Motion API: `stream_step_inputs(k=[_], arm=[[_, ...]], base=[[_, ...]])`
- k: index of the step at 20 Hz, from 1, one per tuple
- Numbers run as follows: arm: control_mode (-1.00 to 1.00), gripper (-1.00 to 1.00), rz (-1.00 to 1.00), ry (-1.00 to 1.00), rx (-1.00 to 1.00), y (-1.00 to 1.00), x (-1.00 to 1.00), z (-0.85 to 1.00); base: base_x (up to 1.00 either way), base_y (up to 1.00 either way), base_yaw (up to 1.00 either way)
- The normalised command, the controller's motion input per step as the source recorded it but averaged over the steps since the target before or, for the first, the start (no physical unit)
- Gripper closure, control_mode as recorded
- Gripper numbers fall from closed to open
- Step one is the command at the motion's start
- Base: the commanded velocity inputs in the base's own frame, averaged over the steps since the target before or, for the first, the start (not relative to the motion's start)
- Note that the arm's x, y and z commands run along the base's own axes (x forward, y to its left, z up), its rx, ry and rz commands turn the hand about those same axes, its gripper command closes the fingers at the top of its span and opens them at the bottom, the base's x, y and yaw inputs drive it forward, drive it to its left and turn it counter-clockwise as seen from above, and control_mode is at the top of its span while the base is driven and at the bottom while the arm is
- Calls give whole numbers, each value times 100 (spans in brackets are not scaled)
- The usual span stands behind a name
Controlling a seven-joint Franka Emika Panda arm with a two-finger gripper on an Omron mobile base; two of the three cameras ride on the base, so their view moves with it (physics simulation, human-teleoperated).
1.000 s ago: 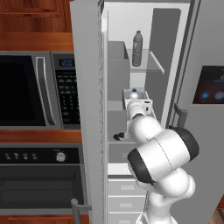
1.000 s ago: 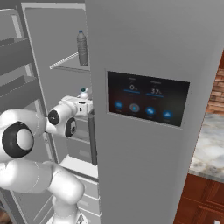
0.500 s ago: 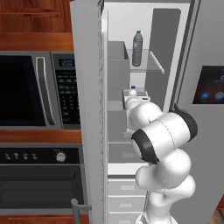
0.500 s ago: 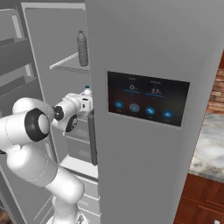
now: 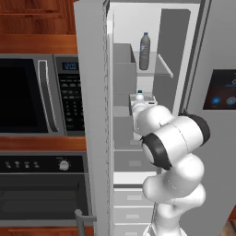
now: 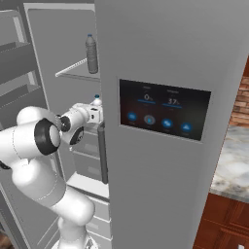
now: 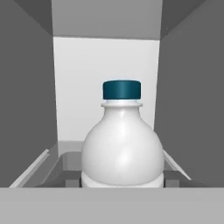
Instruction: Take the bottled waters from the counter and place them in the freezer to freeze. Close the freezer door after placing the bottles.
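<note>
A whitish ribbed plastic bottle with a blue cap (image 7: pixel 122 144) is being held upright between the narrowed tips of the two-finger gripper (image 7: pixel 122 183), directly ahead of it, inside the white-walled freezer (image 5: pixel 152 69), above a grey drawer (image 7: pixel 65 162); a darker grey bottle (image 5: pixel 144 51) is standing on the glass shelf (image 5: pixel 159 69) near its front edge.

whitish bottle (image 7: pixel 123 151) upright, blue cap | held between jaws | white freezer wall (image 7: pixel 87 78) behind

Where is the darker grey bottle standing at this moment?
The darker grey bottle stands upright on the glass shelf high inside the open freezer, above the gripper that holds the whitish bottle.
</note>
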Motion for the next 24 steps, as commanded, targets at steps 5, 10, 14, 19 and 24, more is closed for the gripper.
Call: stream_step_inputs(k=[5, 10, 14, 19, 24], arm=[[-100, 100, 0, -1, 0, 0, 0, -22], [-100, -100, 0, 0, 0, 0, 0, -9], [-100, -100, 0, 0, 0, 0, -10, -1], [-100, -100, 0, 0, 0, 0, -31, 0], [-100, -100, 0, 0, 0, 0, -32, 3]], base=[[0, 0, 0], [0, 0, 0], [0, 0, 0], [0, 0, 0], [0, 0, 0]])
